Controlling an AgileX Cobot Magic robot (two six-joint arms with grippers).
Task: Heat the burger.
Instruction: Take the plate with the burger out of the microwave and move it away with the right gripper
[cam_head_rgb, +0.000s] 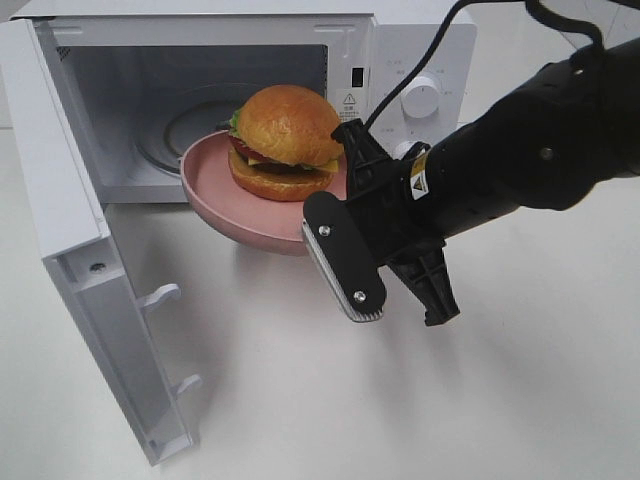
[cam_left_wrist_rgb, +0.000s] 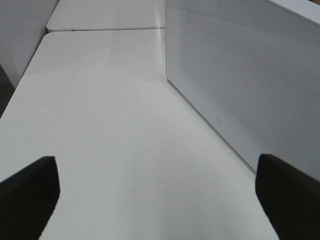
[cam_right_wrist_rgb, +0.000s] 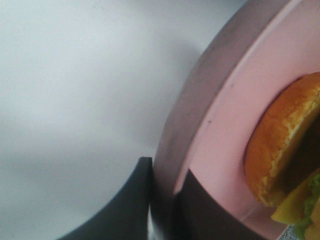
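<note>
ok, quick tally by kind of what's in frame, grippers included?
Burger: 1
Pink plate: 1
Microwave: 1
Grippers: 2, the right gripper shut on the plate rim, the left gripper open over the table
Total: 5

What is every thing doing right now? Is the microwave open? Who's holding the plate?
microwave door: swung wide open
microwave: chamber empty, nothing inside yet
pink plate: lifted off the table, tilted, at the microwave's opening
burger: whole, sitting on the plate
right gripper: shut on the plate's rim
left gripper: open, holding nothing, beside the microwave's side wall
</note>
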